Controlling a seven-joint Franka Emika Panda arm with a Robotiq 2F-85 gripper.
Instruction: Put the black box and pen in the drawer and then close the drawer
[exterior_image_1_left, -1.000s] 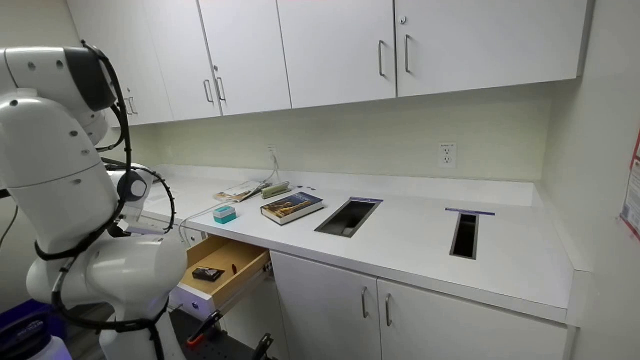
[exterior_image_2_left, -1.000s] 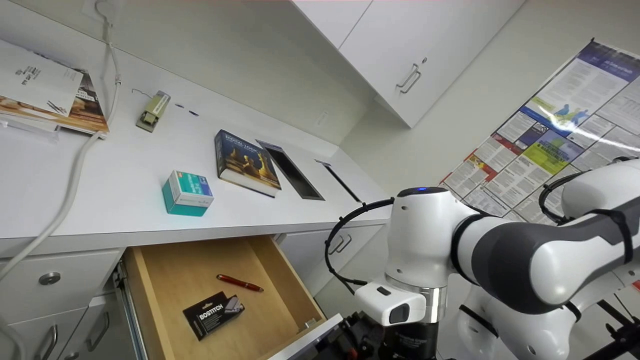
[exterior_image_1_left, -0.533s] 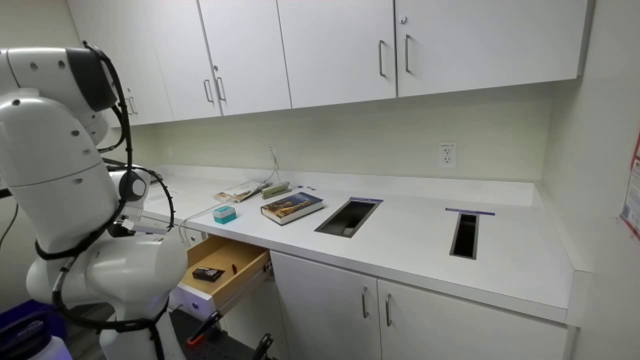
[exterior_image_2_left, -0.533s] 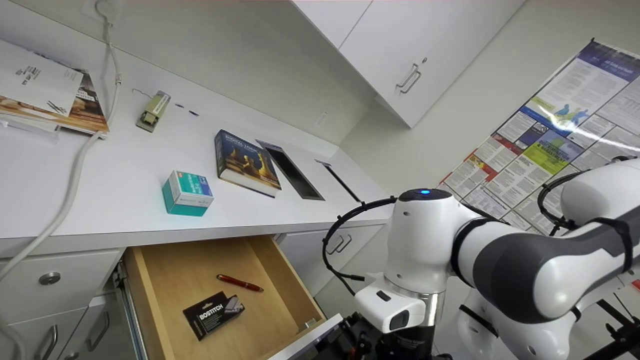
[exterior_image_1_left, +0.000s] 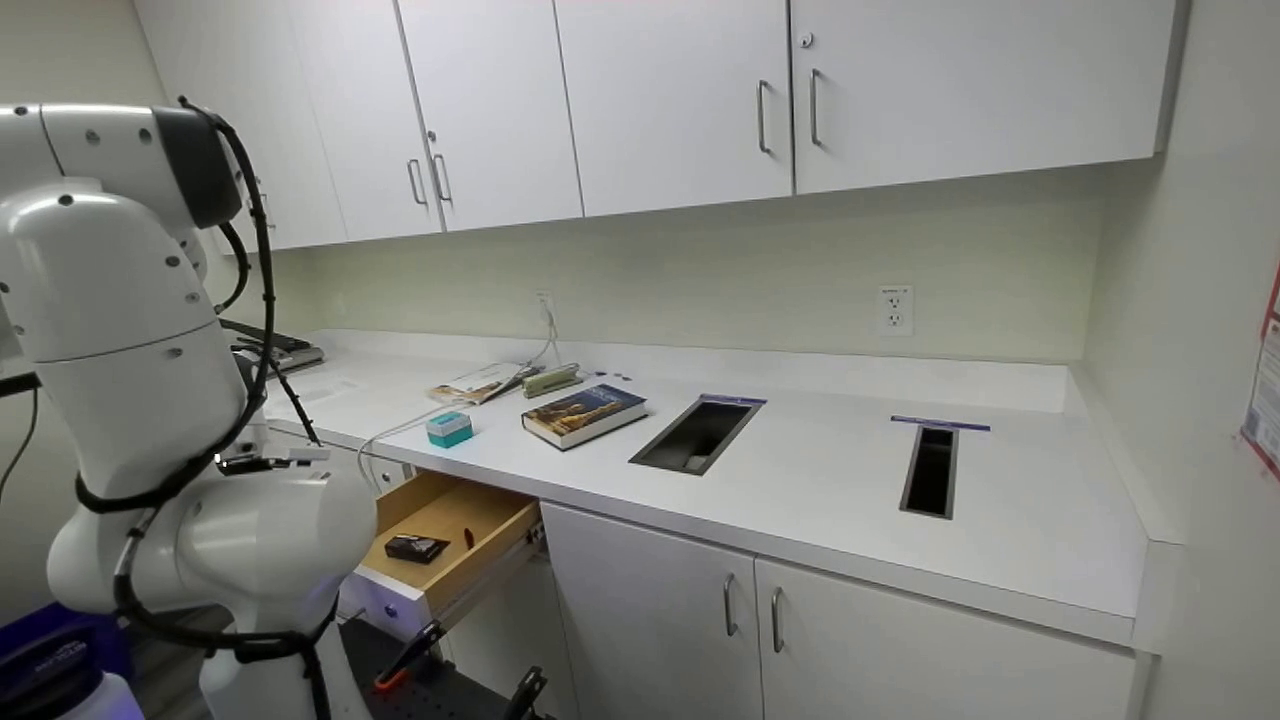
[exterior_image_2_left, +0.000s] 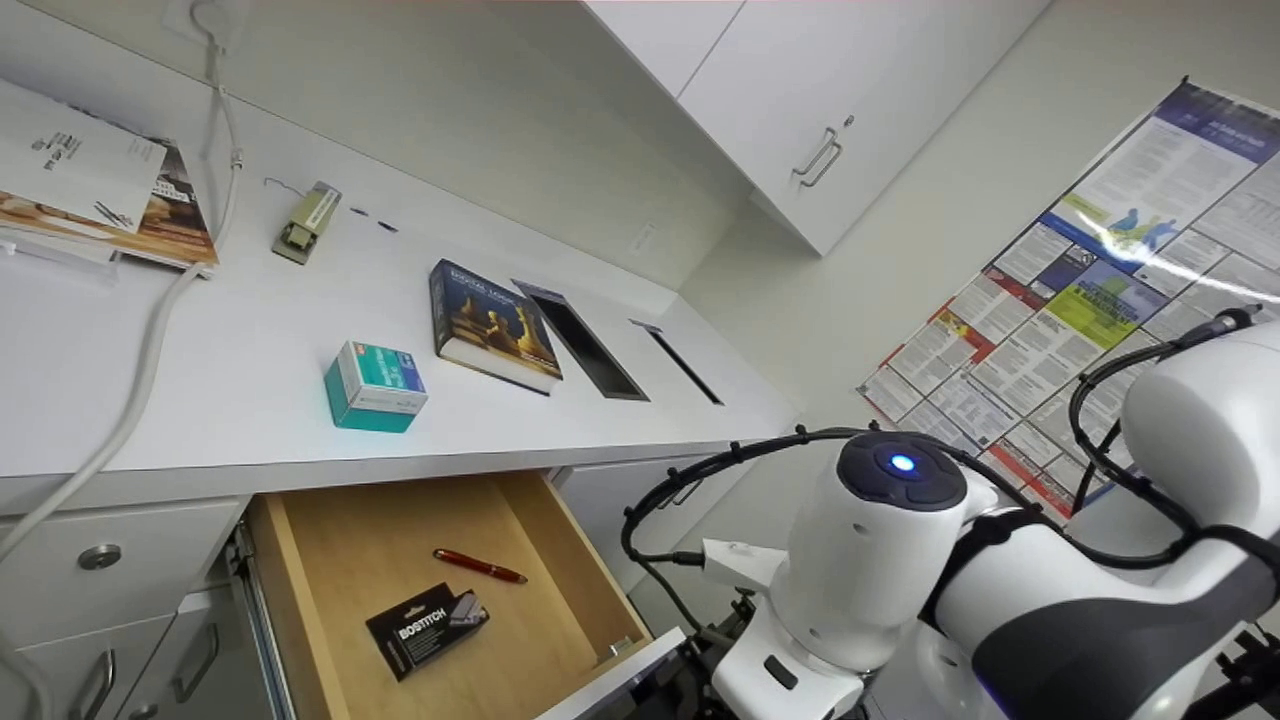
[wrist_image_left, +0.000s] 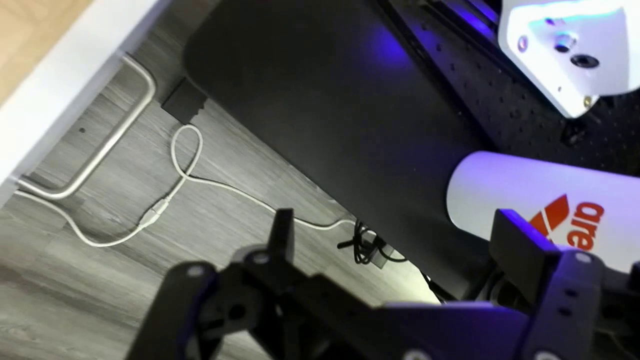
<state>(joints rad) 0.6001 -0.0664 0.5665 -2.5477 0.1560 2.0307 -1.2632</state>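
Pincer (wrist_image_left: 398, 235) gapes; pen (exterior_image_2_left: 480, 566) lies lengthwise oblique to black box (exterior_image_2_left: 420, 632).

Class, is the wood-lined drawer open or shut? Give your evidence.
Open: the drawer juts out below the counter, and the black box and red pen show inside it.

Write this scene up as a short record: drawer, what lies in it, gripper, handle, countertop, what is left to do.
Drawer: pulled open, wooden inside showing
Black box: in the drawer, marked BOSTITCH
Pen: in the drawer, reddish, apart from the black box
Gripper: open, holding nothing, outside the drawer
Drawer handle: silvery bar, clear of the gripper
Countertop: book and teal-and-white box, among other things
Left to do: close the drawer, probably by pushing it in
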